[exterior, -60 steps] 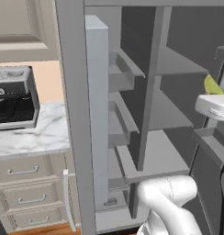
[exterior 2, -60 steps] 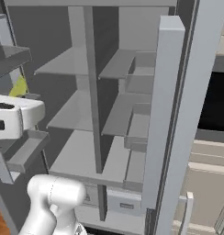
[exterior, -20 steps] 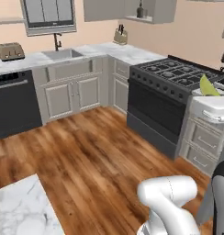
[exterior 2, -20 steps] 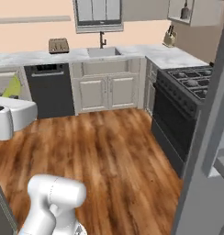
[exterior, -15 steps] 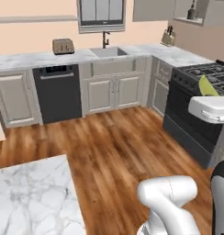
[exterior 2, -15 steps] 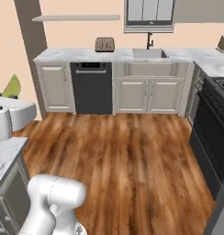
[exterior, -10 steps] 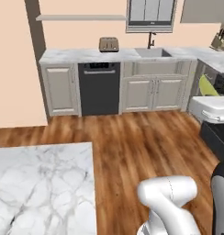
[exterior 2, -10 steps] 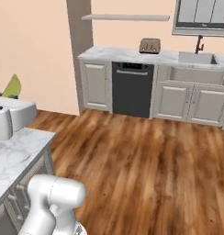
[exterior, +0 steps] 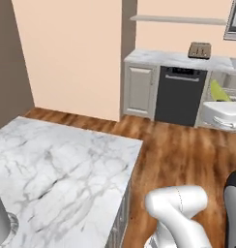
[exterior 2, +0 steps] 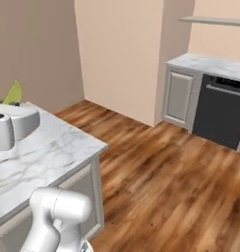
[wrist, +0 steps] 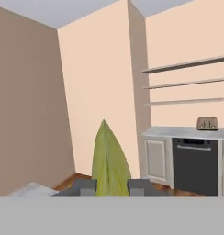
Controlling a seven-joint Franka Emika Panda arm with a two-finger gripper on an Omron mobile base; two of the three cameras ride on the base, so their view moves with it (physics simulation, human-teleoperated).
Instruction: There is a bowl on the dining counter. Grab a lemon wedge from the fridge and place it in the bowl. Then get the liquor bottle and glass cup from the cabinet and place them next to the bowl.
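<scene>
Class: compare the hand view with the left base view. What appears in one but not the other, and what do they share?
Hand view alone: the gripper shut on the lemon wedge, and three wall shelves. Left base view alone: the dining counter. Shared: the lemon wedge, the toaster, the wood floor and the dark dishwasher.

Lemon wedge between end effector fingertips

Black dishwasher sits under the far marble worktop, with a toaster on top just above it and a cream cabinet door right beside it. Wall shelves hang above, and wood floor runs in front.
</scene>
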